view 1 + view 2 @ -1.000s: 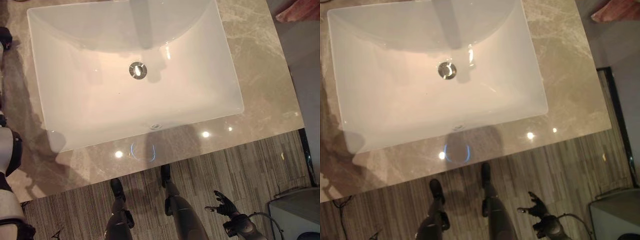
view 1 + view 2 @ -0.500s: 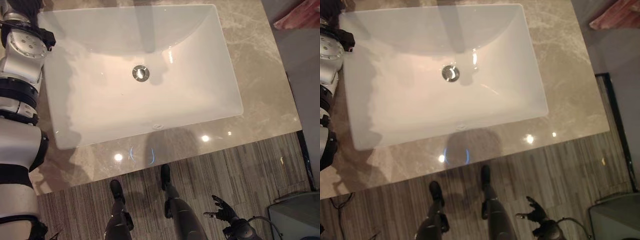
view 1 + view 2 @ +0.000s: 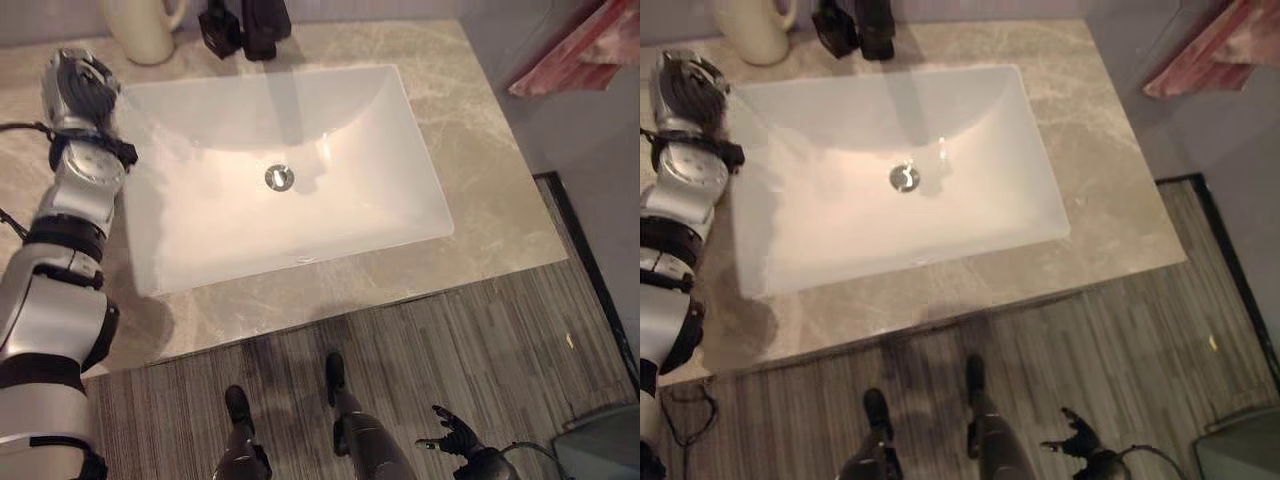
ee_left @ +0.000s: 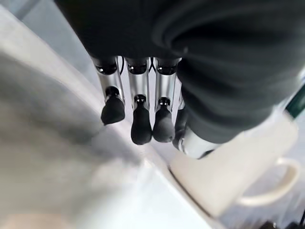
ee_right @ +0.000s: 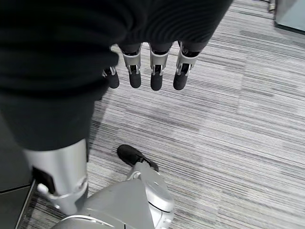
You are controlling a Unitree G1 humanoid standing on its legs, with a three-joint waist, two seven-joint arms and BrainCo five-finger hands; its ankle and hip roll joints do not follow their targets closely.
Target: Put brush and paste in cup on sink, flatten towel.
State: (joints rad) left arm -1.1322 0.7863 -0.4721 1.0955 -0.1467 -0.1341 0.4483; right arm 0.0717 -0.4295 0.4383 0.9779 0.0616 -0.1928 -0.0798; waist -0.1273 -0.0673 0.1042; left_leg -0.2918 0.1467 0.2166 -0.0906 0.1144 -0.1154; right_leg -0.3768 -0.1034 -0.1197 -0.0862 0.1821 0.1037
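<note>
A cream cup (image 3: pixel 140 28) with a handle stands on the marble counter at the sink's far left corner. My left hand (image 3: pixel 78 88) is raised over the counter by the left rim of the white sink (image 3: pixel 405 160), just short of the cup. In the left wrist view its fingers (image 4: pixel 142 119) hang relaxed and hold nothing, with the cup (image 4: pixel 233 171) close beyond them. A pinkish-red towel (image 3: pixel 575 50) hangs on the wall past the counter's right end. My right hand (image 3: pixel 455 440) hangs low over the floor, its fingers (image 5: pixel 152 71) open and spread.
A black faucet (image 3: pixel 245 25) stands behind the sink, right of the cup. The marble counter (image 3: pixel 480 180) runs wide to the right of the basin. A grey wall with a dark baseboard meets the striped floor at the right.
The camera has tilted up, bringing the cup and faucet into view, and more of the towel. My left arm has moved along the sink's left side toward the cup. The right hand stays low.
</note>
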